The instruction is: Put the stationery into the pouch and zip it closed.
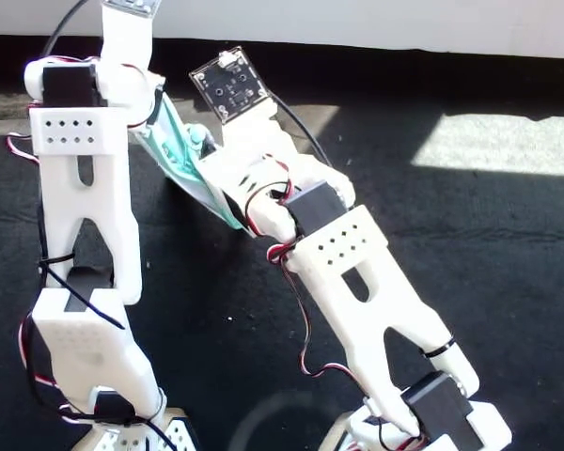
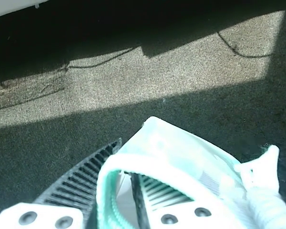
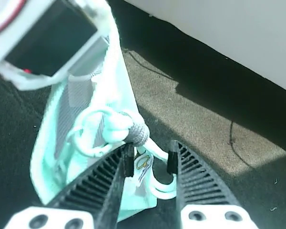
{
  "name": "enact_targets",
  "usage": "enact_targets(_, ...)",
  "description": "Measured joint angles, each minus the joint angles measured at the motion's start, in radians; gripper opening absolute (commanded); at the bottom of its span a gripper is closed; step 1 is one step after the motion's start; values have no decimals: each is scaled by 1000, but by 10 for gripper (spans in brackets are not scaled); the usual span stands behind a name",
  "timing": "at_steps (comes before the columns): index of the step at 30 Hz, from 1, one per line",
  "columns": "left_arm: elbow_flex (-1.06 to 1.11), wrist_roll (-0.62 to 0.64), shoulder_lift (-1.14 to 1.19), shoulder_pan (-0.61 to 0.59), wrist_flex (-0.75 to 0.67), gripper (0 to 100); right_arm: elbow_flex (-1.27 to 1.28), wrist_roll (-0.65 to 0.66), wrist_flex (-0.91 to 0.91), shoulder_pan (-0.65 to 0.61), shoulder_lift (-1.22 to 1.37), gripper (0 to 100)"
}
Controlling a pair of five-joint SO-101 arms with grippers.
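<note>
Mint-green mesh pouch (image 1: 174,155) hangs up in the air between the two white arms, above the dark fuzzy surface (image 1: 470,244). The left end effector (image 2: 128,160) is squeezed tight on the rim of the pouch (image 2: 181,152), with one black ribbed finger (image 2: 81,183) outside and the other under the mesh. The right end effector (image 3: 150,160) has its fingers apart, and the pouch's white looped cord (image 3: 93,136) runs down between them.

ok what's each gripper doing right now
Left gripper: shut on the pouch edge.
Right gripper: open, with the zip cord lying between its jaws.
</note>
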Motion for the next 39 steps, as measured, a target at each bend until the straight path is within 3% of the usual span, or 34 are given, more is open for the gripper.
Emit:
enact_targets(20, -17, -6, 0, 21, 20, 9, -29, 0, -106, 35, 117, 130)
enact_targets(24, -17, -6, 0, 21, 20, 9, -29, 94, -110, 37, 109, 132)
enact_targets(29, 8, -6, -2, 23, 20, 9, -29, 133, -110, 35, 84, 263)
enact_targets(39, 44, -6, -3, 20, 18, 9, -28, 133, -161, 9, 83, 263)
